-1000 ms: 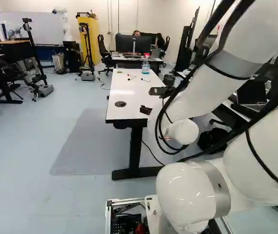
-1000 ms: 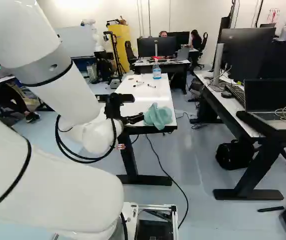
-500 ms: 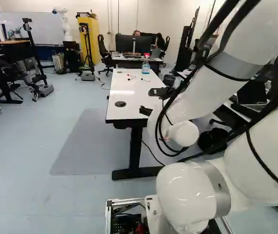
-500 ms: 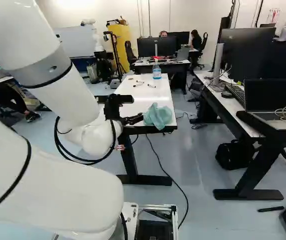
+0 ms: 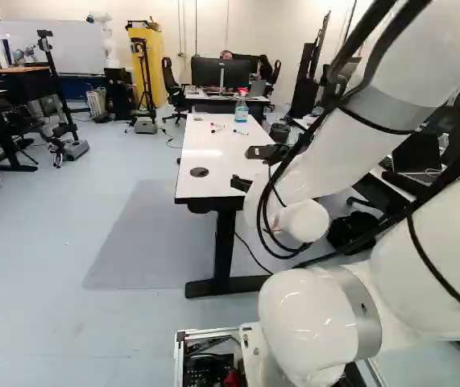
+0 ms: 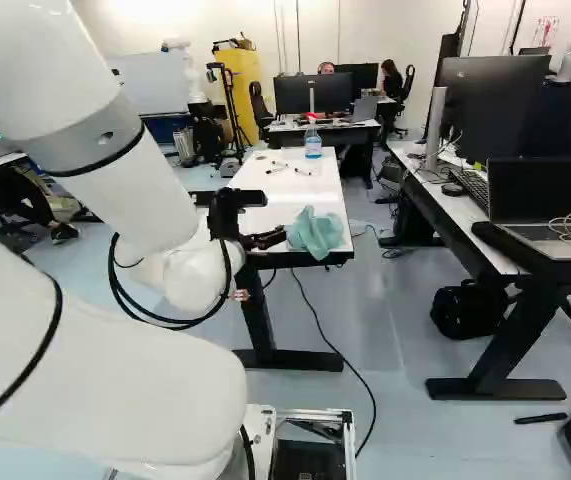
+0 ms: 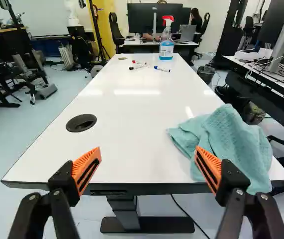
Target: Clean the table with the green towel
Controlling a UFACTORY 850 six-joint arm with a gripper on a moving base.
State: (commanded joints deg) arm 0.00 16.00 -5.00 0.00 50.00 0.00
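our gripper (image 7: 146,172) hangs just short of the table's near edge, fingers spread wide and holding nothing. the green towel (image 7: 226,142) lies bunched at the near corner of the white table (image 7: 132,99), just ahead of one orange pad (image 7: 207,167), and part of it seems to drape over the side edge. we judge that a careless nudge could tip it off onto the floor, and closing at this height could catch the table edge instead. farther along sit a black cable hole (image 7: 81,122), then markers (image 7: 162,68) and a spray bottle (image 7: 166,45), which a long wipe could knock over.
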